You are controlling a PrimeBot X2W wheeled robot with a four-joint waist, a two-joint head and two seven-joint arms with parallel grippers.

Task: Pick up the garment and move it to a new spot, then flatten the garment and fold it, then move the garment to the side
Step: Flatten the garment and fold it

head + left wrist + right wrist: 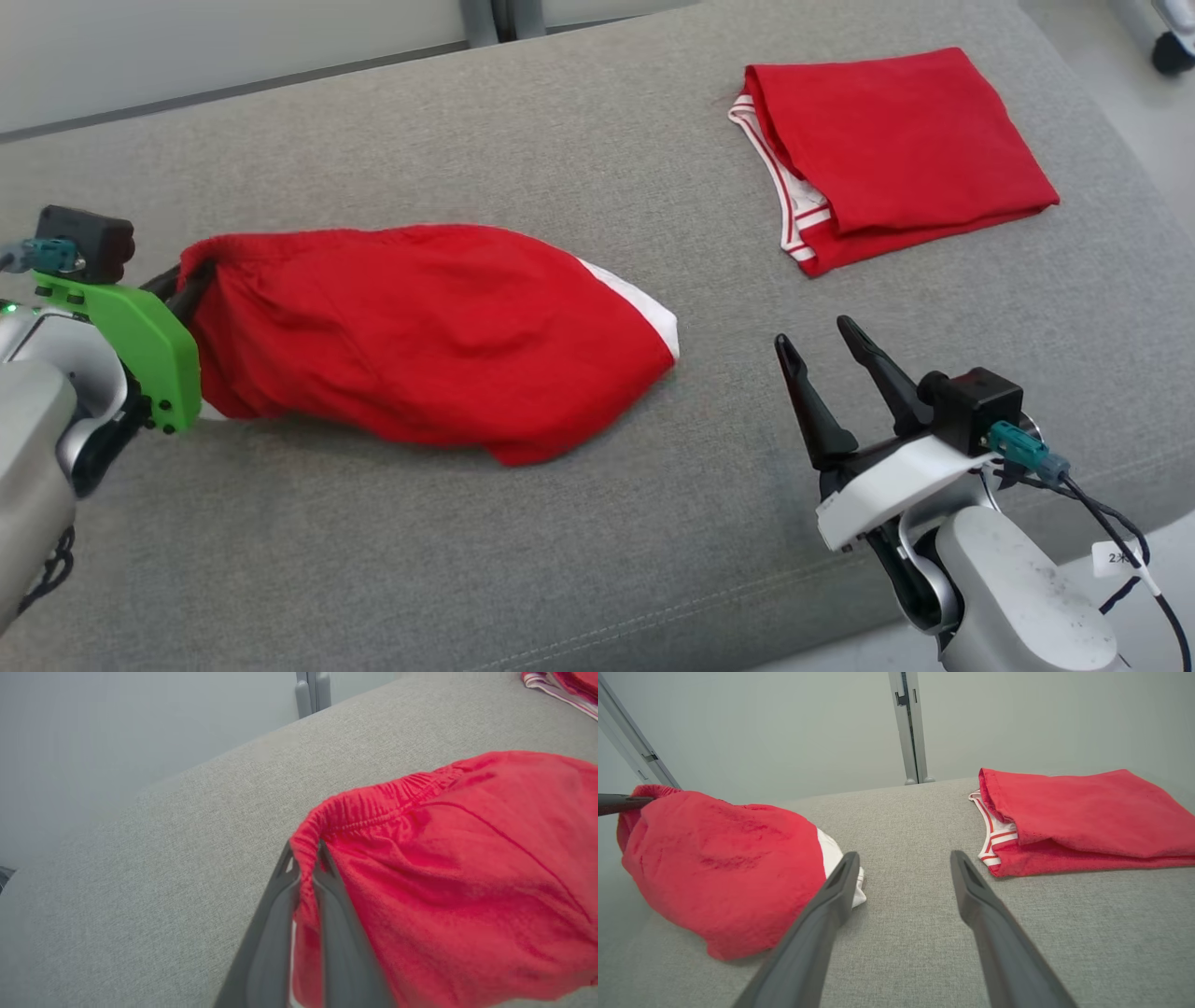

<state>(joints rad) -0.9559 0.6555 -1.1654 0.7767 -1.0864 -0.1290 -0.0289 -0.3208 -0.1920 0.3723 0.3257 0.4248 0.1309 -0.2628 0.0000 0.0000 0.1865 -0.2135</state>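
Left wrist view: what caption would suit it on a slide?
Left gripper shut on the elastic edge of a red garment on a grey cushion, a folded garment at top right.

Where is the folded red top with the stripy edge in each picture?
Head view: folded red top, upper right on the grey cushion.
Left wrist view: folded red top, top right corner, partly cut off.
Right wrist view: folded red top, right side.
Shared landmark: the crumpled red shorts, in all three.

Left tool (306, 854) at far left — fingers pinched together. Right tool (814, 336) lower right — fingers spread wide.
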